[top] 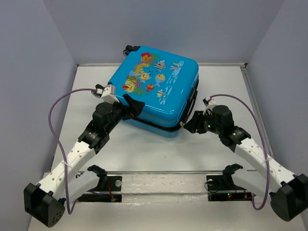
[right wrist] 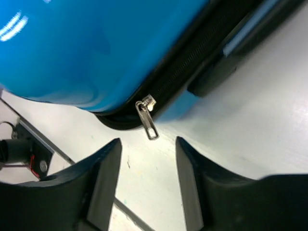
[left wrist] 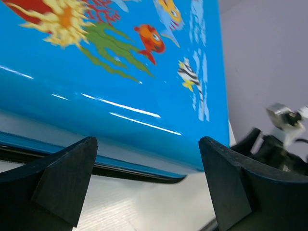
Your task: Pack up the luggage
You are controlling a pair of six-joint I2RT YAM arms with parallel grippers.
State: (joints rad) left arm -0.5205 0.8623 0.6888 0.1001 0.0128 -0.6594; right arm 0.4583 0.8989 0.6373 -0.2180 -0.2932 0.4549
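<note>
Right wrist view shows the right jaws part-spread, gripping nothing, just short of the zipper pull (right wrist: pixel 147 120); closing here (tab beyond the tips) could miss it. Left jaws spread wide near the luggage (top: pixel 156 86), lying closed upper-centre on the surface (top: pixel 144 159).

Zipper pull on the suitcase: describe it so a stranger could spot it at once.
Find the blue fish-print suitcase on the white table. Follow its black zipper seam to the corner by the right claw. The zipper pull is the small silver tab hanging there, the only metal against black and blue.
</note>
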